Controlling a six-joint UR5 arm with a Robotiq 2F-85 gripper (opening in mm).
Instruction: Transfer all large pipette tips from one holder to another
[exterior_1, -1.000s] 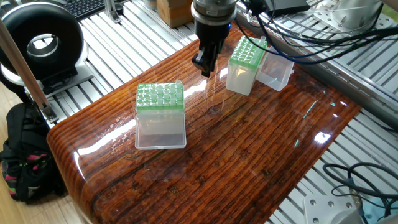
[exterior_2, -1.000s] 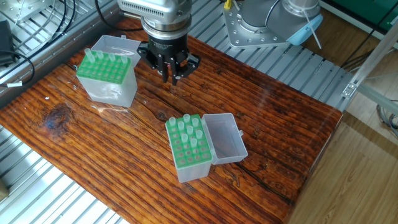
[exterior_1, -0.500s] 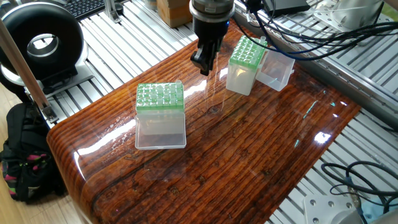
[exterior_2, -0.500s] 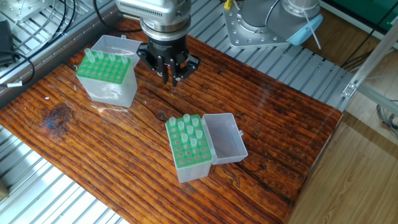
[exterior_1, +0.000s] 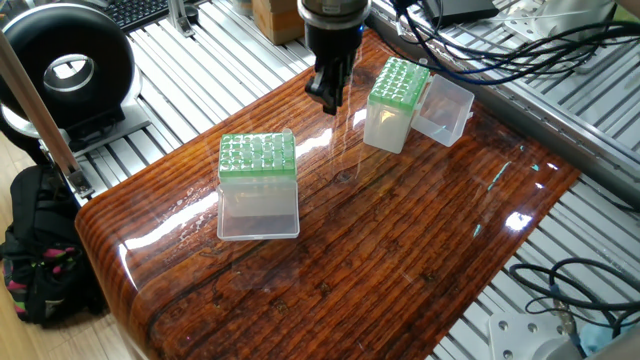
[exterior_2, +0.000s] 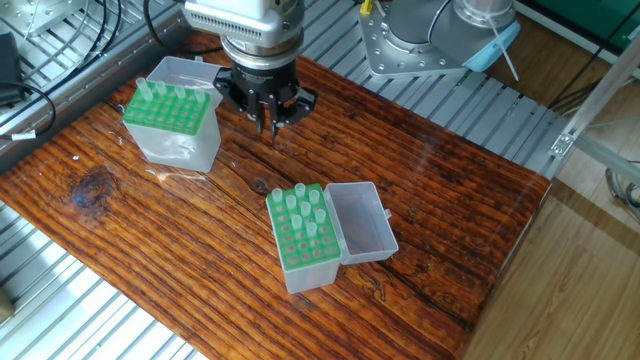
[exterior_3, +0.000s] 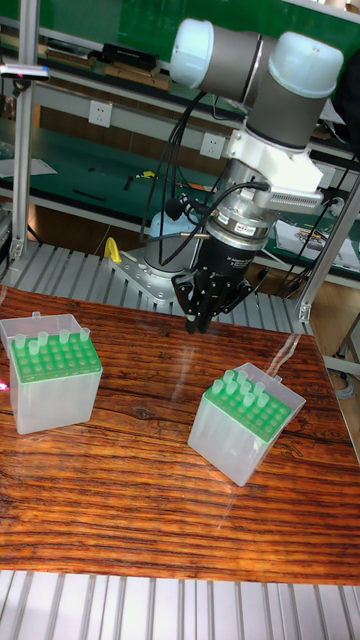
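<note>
Tall fixed view, gripper (exterior_3: 200, 322): hung above the bare wood of the table (exterior_3: 150, 480), fingertips drawn close to a point; could not tell whether quite closed or whether anything slim sat between them.
Contact: touched neither box, clear of the tabletop.
Other fixed view, gripper (exterior_2: 268, 122): dark fingers pointed straight down, tips nearly together; nothing made out between them.
One fixed view, gripper (exterior_1: 331, 100): fingers seen edge-on, gap hidden.
Arm pose: wrist vertical over the table, grey and pale-blue joints bent above it, cables (exterior_3: 185, 200) looped beside the wrist.
Nearer box (exterior_2: 172, 125): green-topped clear holder just beside the gripper, with its open lid behind it; a row of large pipette tips (exterior_2: 165, 93) stood along its far edge.
Farther box (exterior_2: 305, 240): green-topped holder well apart from the gripper, toward the table's front edge, hinged lid (exterior_2: 363, 222) open beside it; several more tips upright in its rack.
Same boxes, one fixed view: one holder (exterior_1: 395, 103) just beside the gripper, the other (exterior_1: 258, 186) well apart from it.
Hard to make out: tips in one fixed view lost against the green racks; count not readable.
Cut off: upper arm out of frame in both fixed views.
</note>
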